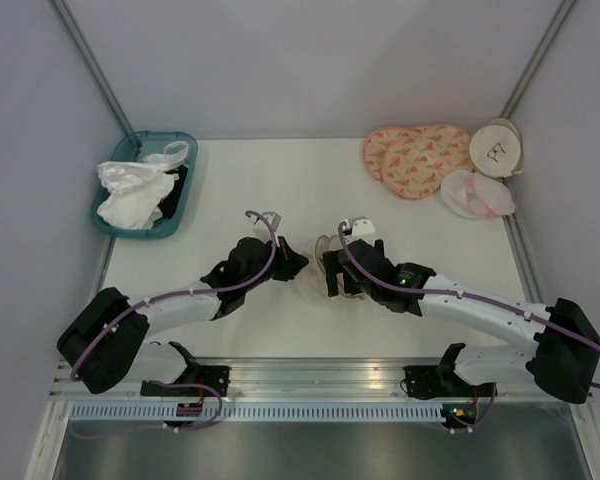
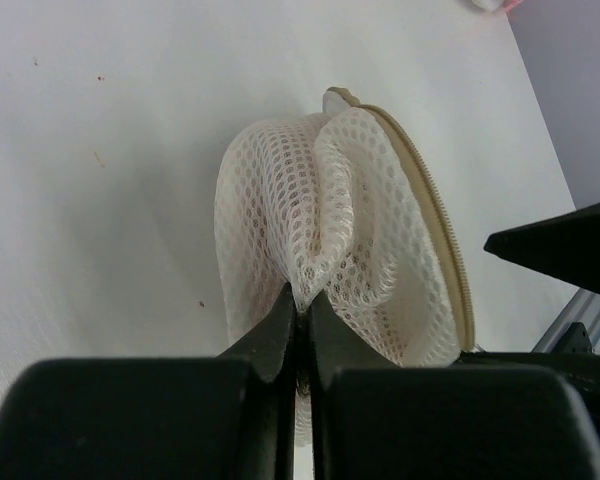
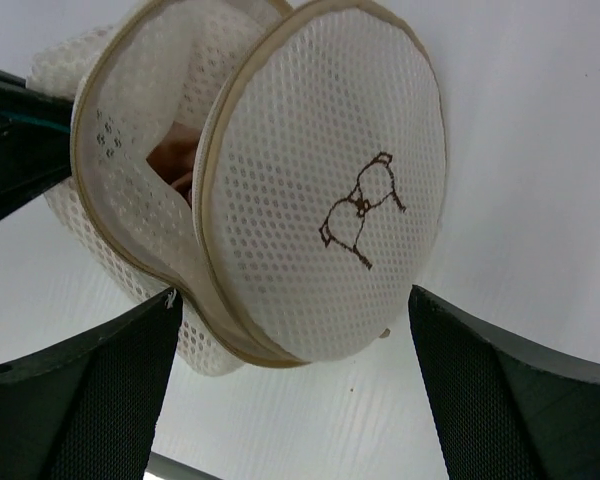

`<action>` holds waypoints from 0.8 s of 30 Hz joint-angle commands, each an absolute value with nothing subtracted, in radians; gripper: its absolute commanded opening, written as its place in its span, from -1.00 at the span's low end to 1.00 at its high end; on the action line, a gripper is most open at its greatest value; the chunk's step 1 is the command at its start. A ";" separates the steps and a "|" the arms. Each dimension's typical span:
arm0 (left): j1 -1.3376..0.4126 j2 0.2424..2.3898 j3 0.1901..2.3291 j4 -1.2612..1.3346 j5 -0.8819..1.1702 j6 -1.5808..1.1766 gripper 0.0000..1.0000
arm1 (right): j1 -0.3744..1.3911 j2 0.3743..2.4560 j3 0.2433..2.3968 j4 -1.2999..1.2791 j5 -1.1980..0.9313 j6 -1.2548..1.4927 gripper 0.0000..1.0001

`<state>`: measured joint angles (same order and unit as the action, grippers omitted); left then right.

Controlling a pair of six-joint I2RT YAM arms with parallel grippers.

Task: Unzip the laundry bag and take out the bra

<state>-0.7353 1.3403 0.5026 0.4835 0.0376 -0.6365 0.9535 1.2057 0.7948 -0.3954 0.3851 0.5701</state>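
Round cream mesh laundry bag (image 3: 320, 190) sits mid-tabletop between both arms, stood on edge, with the small dark bra drawing facing the right wrist camera. Its tan zipper rim (image 2: 445, 240) is already parted along the bag's 10 o'clock side. Left end effector (image 2: 300, 310) is pressed together, pinching a fold of the back mesh. Right end effector (image 3: 292, 295) is spread wide, one finger on each side of the bag, gripping nothing. The pinkish-beige soft bra (image 3: 170, 165) is only a sliver in the gap, inside the bag. My read: the zip looks open enough. The left should hold the mesh as anchor while the right enters the gap from 10 o'clock, closes on bra fabric only and not the mesh, then pulls away from the left. The risk is snagging mesh or dragging the bag. The white tabletop (image 1: 250, 180) is matte, with pale grey-lilac walls (image 1: 300, 60) around it. A teal plastic tray (image 1: 187, 190) of white cloths (image 1: 130, 190) sits at 10 o'clock. A peach patterned double-lobed pad (image 1: 415, 158) lies at 1 o'clock, with a second round cream case (image 1: 495, 150) beside it. A white-and-pink mesh pouch (image 1: 477, 195) lies at 2 o'clock.
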 commanded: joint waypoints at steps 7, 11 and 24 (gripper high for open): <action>-0.733 1.220 0.479 0.448 0.069 -0.607 -0.95 | 0.917 1.343 0.916 -0.394 0.543 0.557 0.96; -0.733 1.171 0.457 0.434 0.068 -0.609 -0.95 | 0.823 1.427 0.936 -0.536 0.650 0.647 0.96; -0.733 1.124 0.338 0.432 0.011 -0.581 -0.95 | 0.787 1.120 0.821 -0.554 0.662 0.674 0.96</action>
<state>-0.7349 1.1130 0.3580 0.3908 0.0254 -0.6193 0.7834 1.1877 0.8452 -0.6621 0.7708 0.7601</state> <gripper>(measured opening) 0.034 0.979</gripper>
